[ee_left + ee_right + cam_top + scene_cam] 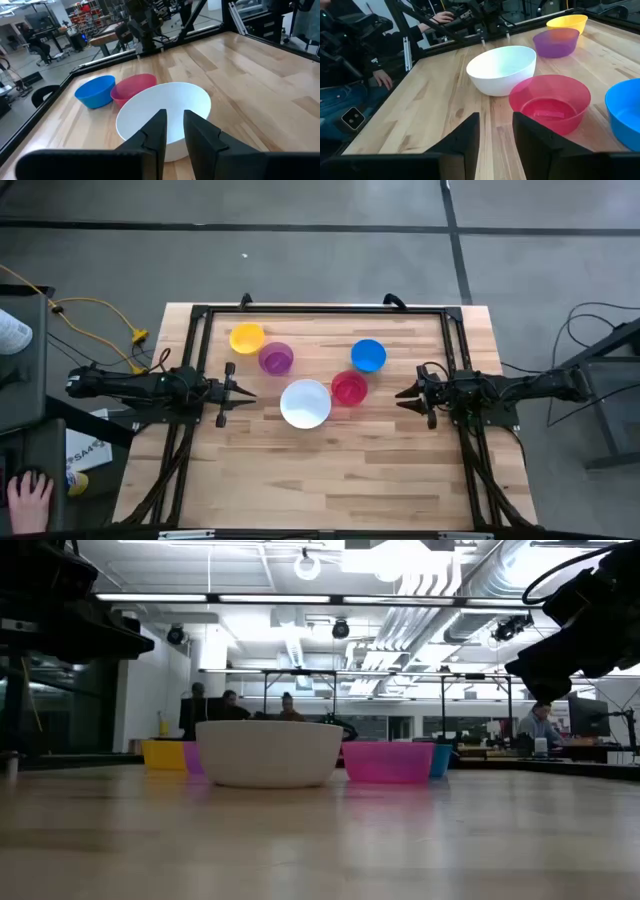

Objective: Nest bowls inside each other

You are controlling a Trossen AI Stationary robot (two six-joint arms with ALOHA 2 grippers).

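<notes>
No bowl is nested yet: white bowl point(305, 403), red-pink bowl point(349, 389), blue bowl point(368, 355), purple bowl point(276, 358) and yellow bowl point(247, 338) sit separately on the counter point(330, 470). The left gripper point(240, 392) and right gripper point(404, 395) wait at the sides, both parted and grasping nothing.

**Around the workspace**

A pale wooden tabletop point(330, 470) fills the middle of the high view, edged by a black frame point(320, 309). A yellow cable point(95, 310) loops at upper left. A person's hand point(30, 498) rests at lower left. People sit at desks point(540, 725) in the background of the low view.
</notes>
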